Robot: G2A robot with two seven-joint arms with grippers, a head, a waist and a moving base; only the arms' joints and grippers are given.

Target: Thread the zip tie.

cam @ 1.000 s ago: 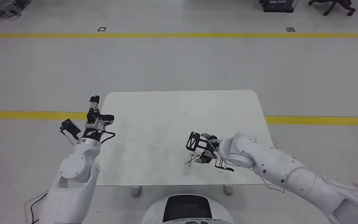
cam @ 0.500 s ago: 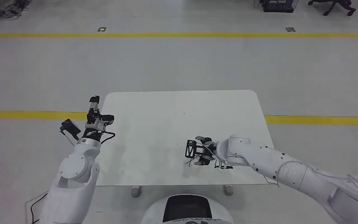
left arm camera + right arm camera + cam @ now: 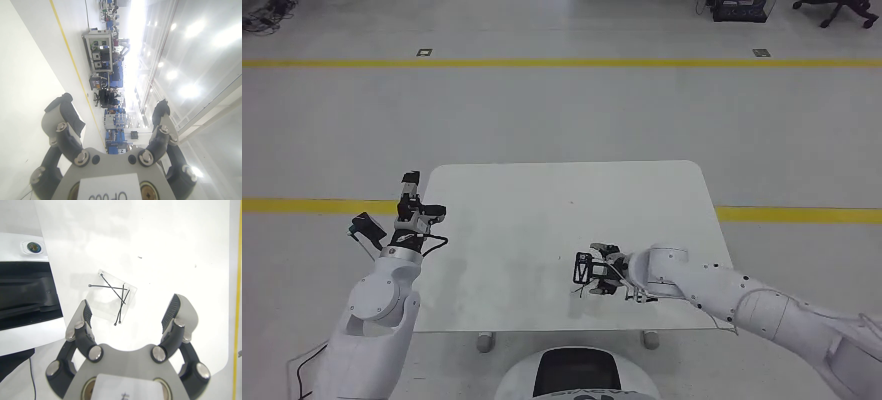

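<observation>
Four zip ties (image 3: 113, 288); one clear sheet (image 3: 102, 303); one table (image 3: 170, 247); two pincers (image 3: 113, 99) (image 3: 130, 299).

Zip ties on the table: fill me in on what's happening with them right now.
Nothing is threaded yet. Four black zip ties lie crossed on a clear plastic sheet near the table's front edge. The right pincer hovers open over them, holding nothing. The left pincer is open and empty at the table's left edge, aimed out at the room.
</observation>
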